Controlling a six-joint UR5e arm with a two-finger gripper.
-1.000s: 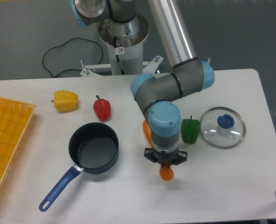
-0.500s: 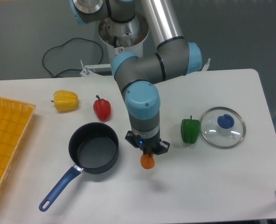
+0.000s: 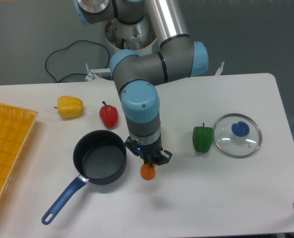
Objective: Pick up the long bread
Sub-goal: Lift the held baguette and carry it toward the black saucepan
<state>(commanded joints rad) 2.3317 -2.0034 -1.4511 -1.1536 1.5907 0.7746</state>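
Pincer [image 3: 148, 163], clamped on the long bread [image 3: 147, 171], has swung left toward the pan [image 3: 100, 157], bread off the table [image 3: 226, 198] — pick looks done.

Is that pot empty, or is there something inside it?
Empty. The pot shows only its bare dark bottom. The long bread hangs in the gripper just to its right, outside the rim.
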